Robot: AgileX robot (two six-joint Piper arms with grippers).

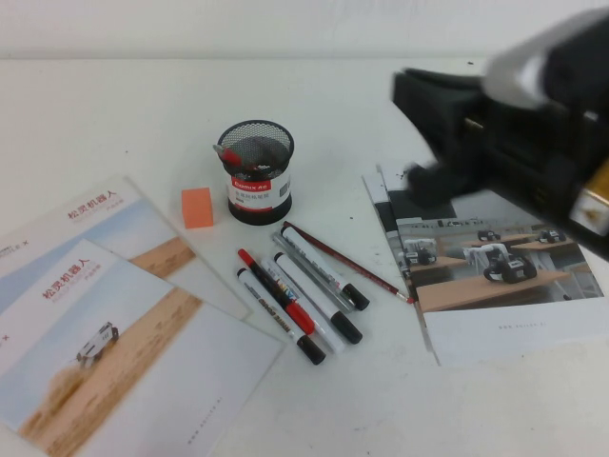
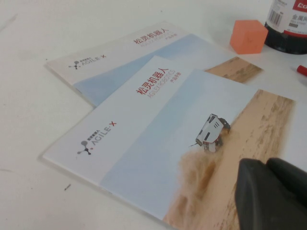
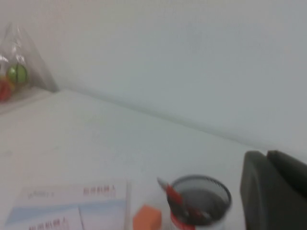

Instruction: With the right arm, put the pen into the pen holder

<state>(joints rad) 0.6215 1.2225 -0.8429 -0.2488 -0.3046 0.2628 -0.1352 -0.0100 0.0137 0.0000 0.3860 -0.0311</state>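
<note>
Pen [image 1: 277,291] lies flat on the table [image 1: 114,114], near centre, just on the near side of the pen holder [image 1: 255,171]. It is packed in a diagonal row with the white markers [image 1: 319,295], touching or almost touching them on both sides, red point toward the cup. A second red pen [image 1: 228,156] already leans inside the cup, its tip over the left rim. Right gripper [image 1: 423,133] is raised at far right, above the photo sheet [image 1: 495,286] and well apart from the pen, holding nothing visible; its fingers are together. Left gripper [image 2: 271,191] hangs low over the brochures [image 1: 114,333] at near left; it is also closed. Pen looks light, stiff, smooth and round, so likely to roll or slip. Best grasp is probably mid-barrel, across the axis, coming straight down. Risk is the tight neighbours: little room beside the barrel, so a marker could get nudged or grabbed too. The mesh cup is light and could tip if bumped on insertion.
</note>
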